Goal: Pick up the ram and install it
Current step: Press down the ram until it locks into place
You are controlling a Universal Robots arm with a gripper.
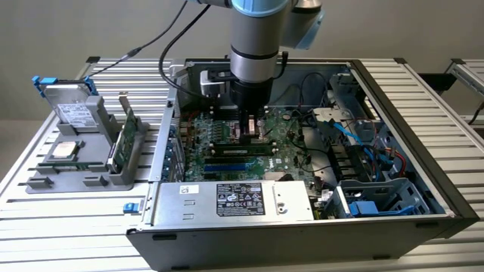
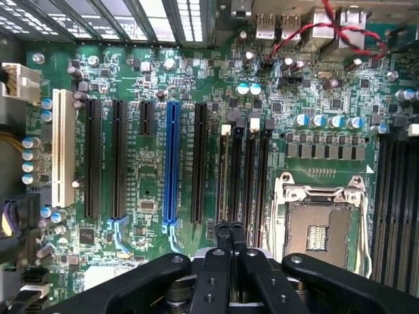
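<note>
Nearest the exterior camera, the power supply (image 1: 234, 198) caps the open case. At 9 o'clock from it, on the slatted surface (image 1: 60, 226), a grey tray (image 1: 45, 184) holds a thin green strip in its front groove, just ahead of the upright expansion card (image 1: 128, 133). Farther back, the claw (image 1: 250, 127) hangs over the motherboard (image 2: 150, 183), fingers (image 2: 222, 239) pressed together on nothing visible, right by the ram in its motherboard slot. A good pickup likely needs a mid-length grip, with the fingers square across the stick's flat faces and the stick kept level.
</note>
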